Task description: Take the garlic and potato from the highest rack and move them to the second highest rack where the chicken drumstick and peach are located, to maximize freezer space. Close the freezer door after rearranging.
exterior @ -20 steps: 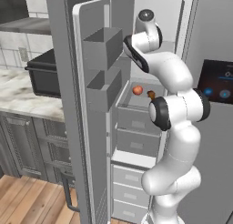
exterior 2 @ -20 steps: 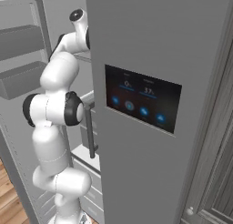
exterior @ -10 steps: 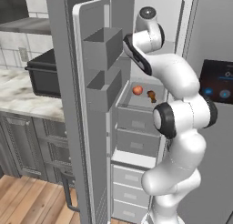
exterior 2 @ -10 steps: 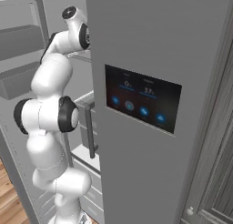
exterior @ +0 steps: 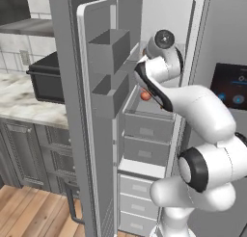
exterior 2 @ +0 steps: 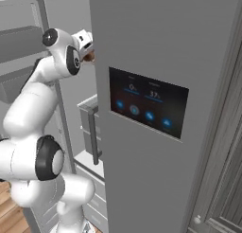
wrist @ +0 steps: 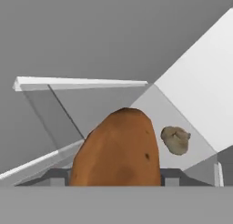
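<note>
One white arm is seen folded upward from the base, its elbow bent and its wrist reaching into the top of the open freezer [exterior: 159, 48], beside the door [exterior: 99, 111] with its boxy grey bins. The gripper [wrist: 116, 182] is raised to the highest rack [wrist: 173, 123], a smooth pale-grey shelf. A rounded, matte brown potato [wrist: 117, 150] is pressed close between the finger tips at 6 o'clock in the hand view, and appears to be held; the jaws are spread about halfway around it. A small, lumpy tan garlic [wrist: 175, 139] lies apart at 3 o'clock from the potato. An orange-red peach [exterior: 144, 95] is seen on the lower rack.
</note>
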{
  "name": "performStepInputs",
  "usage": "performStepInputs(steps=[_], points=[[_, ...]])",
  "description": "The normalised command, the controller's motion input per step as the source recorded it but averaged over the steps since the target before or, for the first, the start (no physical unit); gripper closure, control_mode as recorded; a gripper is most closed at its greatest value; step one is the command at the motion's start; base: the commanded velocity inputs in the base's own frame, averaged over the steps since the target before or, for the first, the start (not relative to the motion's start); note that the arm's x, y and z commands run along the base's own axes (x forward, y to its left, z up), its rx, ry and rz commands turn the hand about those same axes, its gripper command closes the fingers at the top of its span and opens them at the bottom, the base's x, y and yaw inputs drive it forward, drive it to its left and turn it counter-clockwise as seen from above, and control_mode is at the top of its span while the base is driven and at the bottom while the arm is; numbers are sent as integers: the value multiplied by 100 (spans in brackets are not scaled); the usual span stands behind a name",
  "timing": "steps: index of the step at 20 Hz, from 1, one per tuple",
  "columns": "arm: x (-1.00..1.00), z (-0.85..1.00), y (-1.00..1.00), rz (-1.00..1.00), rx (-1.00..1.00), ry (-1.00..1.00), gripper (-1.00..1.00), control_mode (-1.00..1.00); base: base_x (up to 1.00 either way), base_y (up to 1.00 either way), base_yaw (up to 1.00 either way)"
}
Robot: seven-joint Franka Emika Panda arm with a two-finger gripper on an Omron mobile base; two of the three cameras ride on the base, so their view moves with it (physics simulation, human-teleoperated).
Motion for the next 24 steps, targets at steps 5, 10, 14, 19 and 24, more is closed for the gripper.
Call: performStepInputs(steps=[5,10,14,19,24], points=[[-100,0,3,0,0,0,100,-100,0,0,0],[-79,-3,0,0,0,11,100,-100,0,0,0],[-18,-23,0,0,-4,19,100,-100,0,0,0],[1,-48,0,5,-10,12,100,-100,0,0,0],[7,-57,2,8,-13,0,100,-100,0,0,0]])
